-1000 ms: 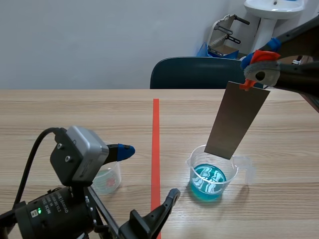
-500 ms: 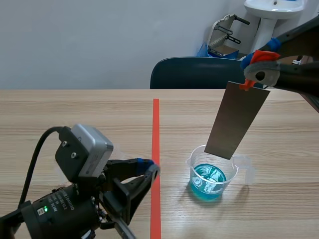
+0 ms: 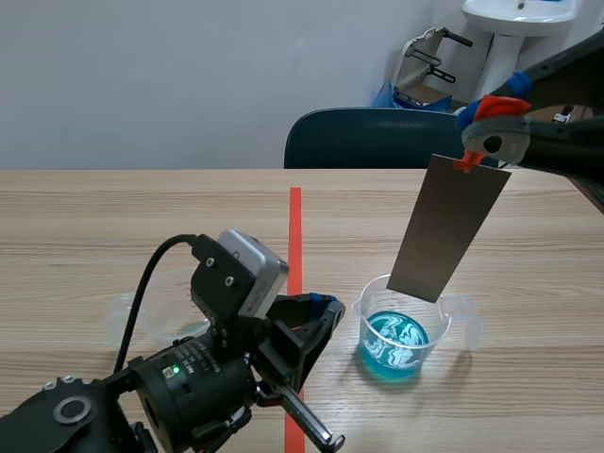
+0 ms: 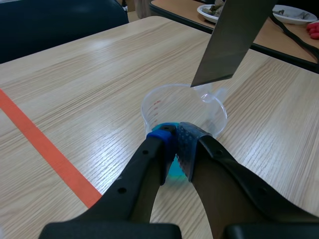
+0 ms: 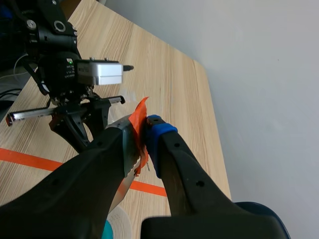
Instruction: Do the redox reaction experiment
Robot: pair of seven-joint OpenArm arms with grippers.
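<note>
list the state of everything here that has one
clear plastic beaker, upright, part filled with blue liquid
flat grey metal strip, hanging tilted, lower end over the beaker's mouth
right end effector, shut on the strip by its orange tab
left end effector, shut, empty, beside the beaker
small clear cup, upright, nearly empty

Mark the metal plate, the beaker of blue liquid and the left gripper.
metal plate [image 3: 445, 228], scene view, centre of its face
beaker of blue liquid [image 4: 164, 105], left wrist view, inner wall
left gripper [image 4: 175, 135], left wrist view, between its fingertips
</note>
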